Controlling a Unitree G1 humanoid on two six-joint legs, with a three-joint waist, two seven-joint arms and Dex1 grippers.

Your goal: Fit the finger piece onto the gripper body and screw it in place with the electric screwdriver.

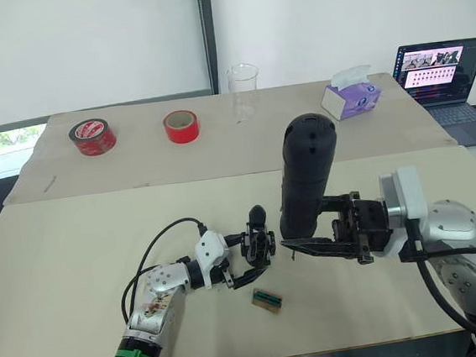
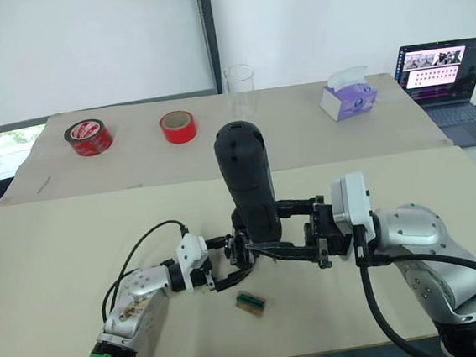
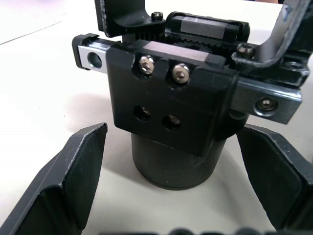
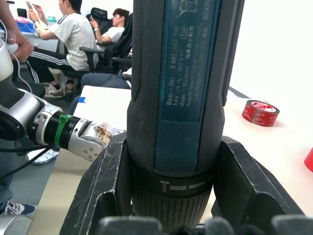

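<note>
Held upright, the electric screwdriver (image 4: 181, 98) is clamped in the right pincer (image 2: 311, 235). Just beyond its tip the gripper body (image 3: 166, 112) stands on the surface (image 1: 78, 270) between the open fingers of the left pincer (image 1: 251, 266). Two screw holes look empty, so fastening seems unfinished.

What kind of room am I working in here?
Probably a shared lab or office workspace. A paper-covered table holds tape rolls and a tissue box, an open laptop stands on another table beside it, and seated people on office chairs show in the right wrist view.
</note>
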